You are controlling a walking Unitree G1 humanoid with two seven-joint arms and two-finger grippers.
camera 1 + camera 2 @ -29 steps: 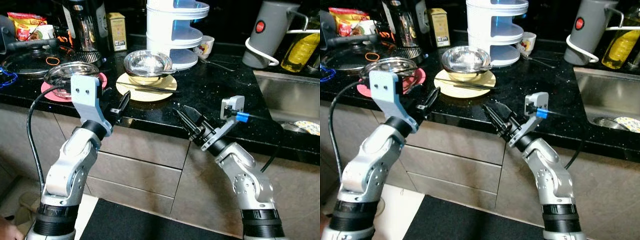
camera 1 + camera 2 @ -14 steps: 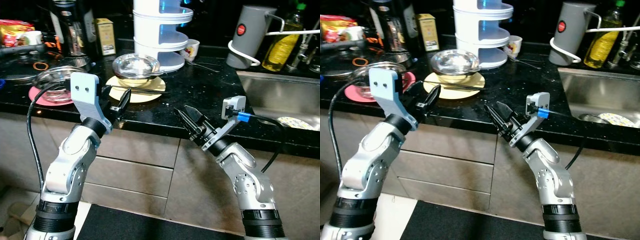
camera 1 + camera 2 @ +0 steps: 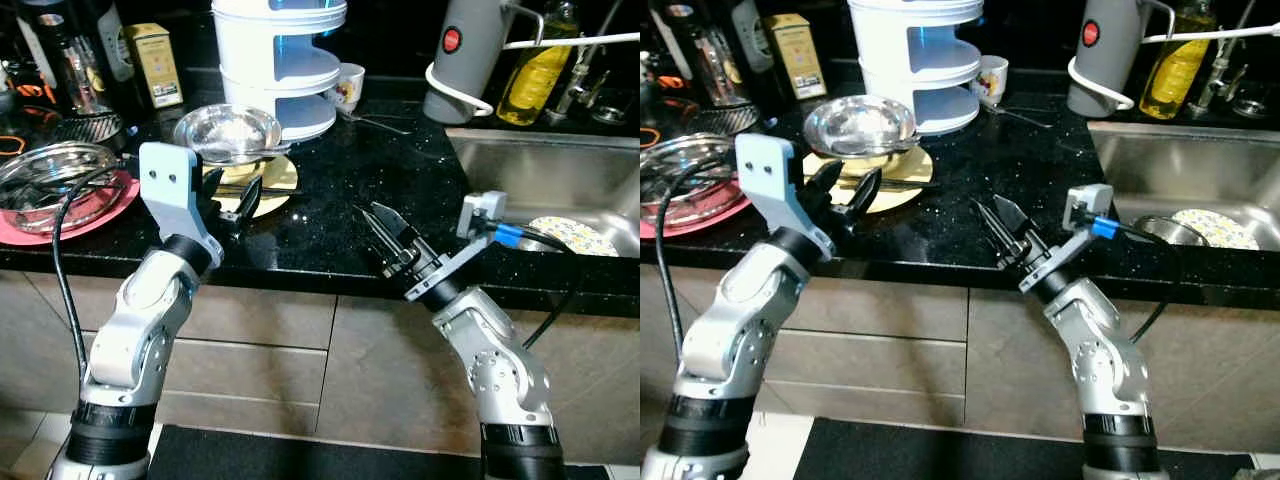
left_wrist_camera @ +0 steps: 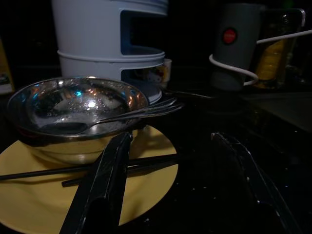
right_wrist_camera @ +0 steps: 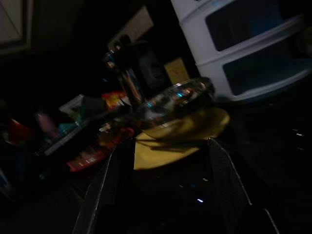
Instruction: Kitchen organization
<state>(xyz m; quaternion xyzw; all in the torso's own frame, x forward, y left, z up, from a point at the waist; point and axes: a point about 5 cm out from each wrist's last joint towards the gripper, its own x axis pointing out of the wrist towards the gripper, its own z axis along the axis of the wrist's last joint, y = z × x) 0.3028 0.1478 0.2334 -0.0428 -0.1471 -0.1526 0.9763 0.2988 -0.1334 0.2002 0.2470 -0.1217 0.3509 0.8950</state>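
Head views: a black counter (image 3: 400, 190) carries a steel bowl (image 3: 228, 133) sitting on a yellow plate (image 3: 902, 180), with dark chopsticks (image 3: 902, 184) lying across the plate. Behind them stands a white tiered rack (image 3: 278, 60), with a small cup (image 3: 348, 85) beside it. A pink plate (image 3: 60, 215) holding a glass bowl sits well to the left. To the right are a grey jug (image 3: 468, 55), an oil bottle (image 3: 535, 70) and a sink (image 3: 540, 175) with a patterned dish (image 3: 575, 233) in it. The left gripper (image 3: 845, 195) hovers at the plate's near edge, fingers apart and holding nothing. The right gripper (image 3: 390, 235) hangs over bare counter, well apart from the plate, also spread and empty.

Left wrist view: here a spoon (image 4: 126, 116) shows resting in the bowl, handle over the rim toward the rack. The chopsticks lie under the bowl's front, and one finger (image 4: 105, 190) overlaps the plate.

Right wrist view: dim; bowl and plate lie ahead between the two spread fingers (image 5: 105, 190), rack behind, clutter blurred beyond.
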